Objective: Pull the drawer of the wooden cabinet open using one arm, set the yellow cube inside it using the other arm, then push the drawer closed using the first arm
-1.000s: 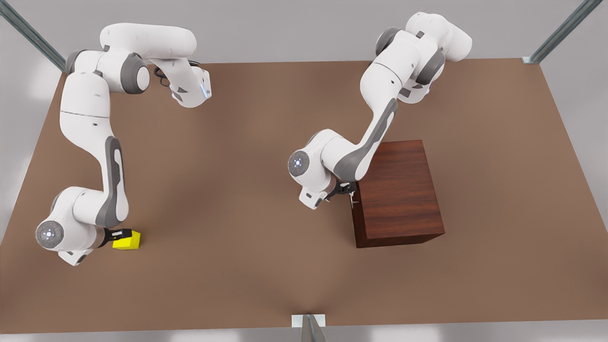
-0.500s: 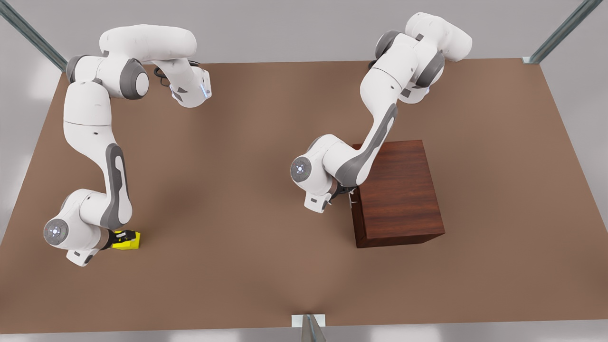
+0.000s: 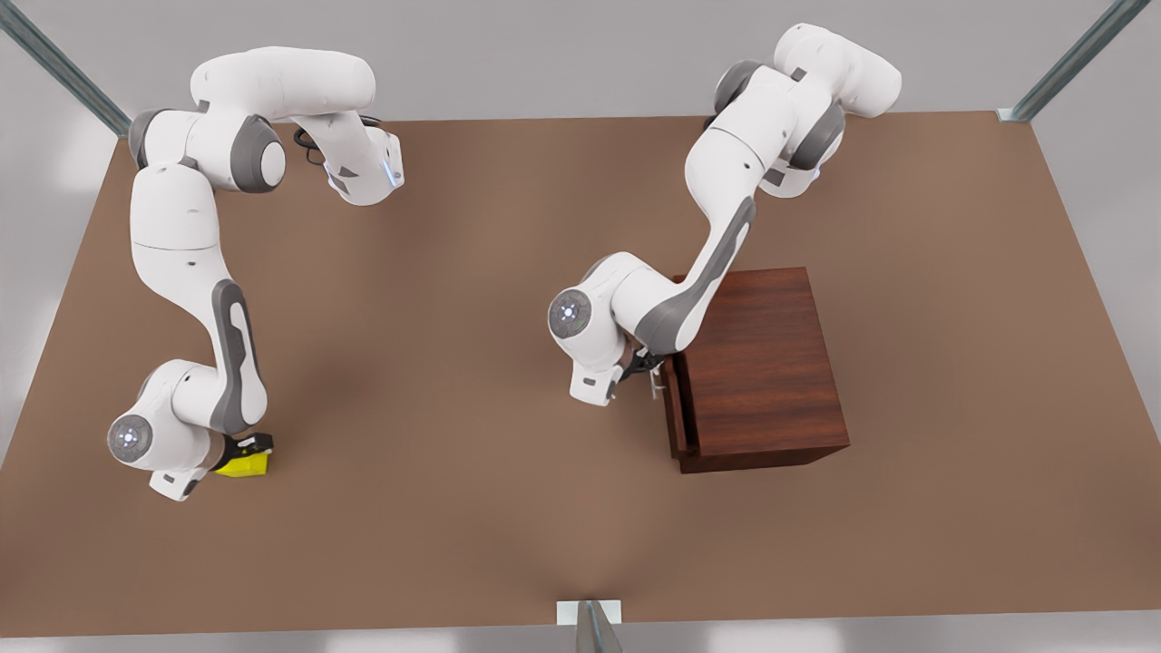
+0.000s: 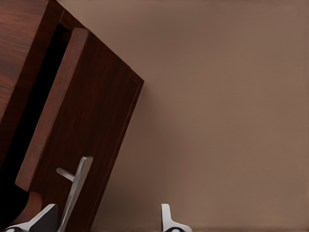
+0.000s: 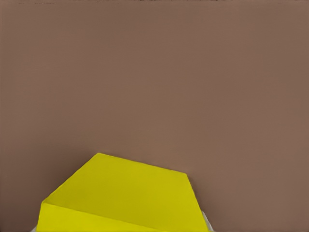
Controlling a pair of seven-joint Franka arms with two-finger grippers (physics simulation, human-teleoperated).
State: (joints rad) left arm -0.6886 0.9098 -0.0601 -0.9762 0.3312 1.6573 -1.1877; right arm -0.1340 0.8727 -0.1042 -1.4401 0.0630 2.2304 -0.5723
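The wooden cabinet (image 3: 762, 363) stands right of the table's middle in the front view. Its drawer (image 3: 676, 417) sticks out a little, with a dark gap behind its front panel (image 4: 91, 125). My left gripper (image 3: 655, 370) is at the drawer's silver handle (image 4: 77, 186). The bar lies between its fingers, against one fingertip (image 4: 48, 217), while the other stands well apart. The yellow cube (image 3: 247, 466) rests on the table at the front view's left. My right gripper (image 3: 247, 446) hangs low over the yellow cube (image 5: 125, 198), open and straddling it.
The brown table (image 3: 472, 381) stretches wide between the two arms and in front of the cabinet. Metal frame posts (image 3: 54, 63) stand at the far corners, and a small bracket (image 3: 590, 617) sits at the near edge.
The drawer has slid out a little as my left gripper drew back from the cabinet. My right gripper has moved in over the cube, which stays in place.
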